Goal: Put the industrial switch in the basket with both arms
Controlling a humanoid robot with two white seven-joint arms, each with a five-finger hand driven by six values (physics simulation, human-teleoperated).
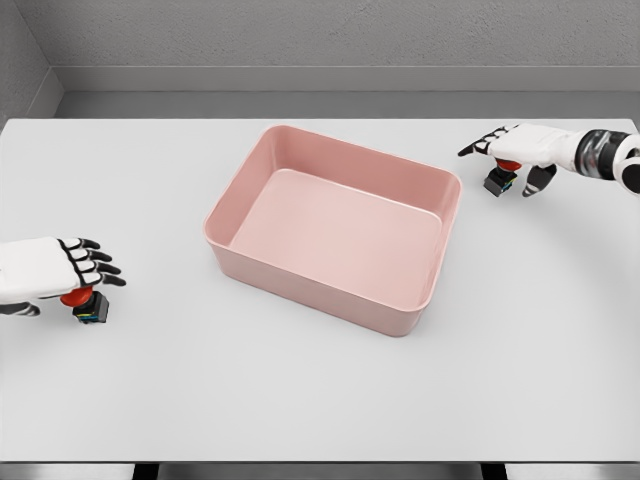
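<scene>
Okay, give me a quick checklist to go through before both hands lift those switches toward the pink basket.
1. Left hand over the left switch: ok, the hand sits right above it.
2. Left grasp closed on the switch: not yet, the fingers are still open and stretched out.
3. Right hand over the right switch: ok.
4. Right grasp closed: cannot tell, the fingers look spread around it.
5. Basket empty and upright: ok.
6. Table path between each hand and the basket free: ok.
</scene>
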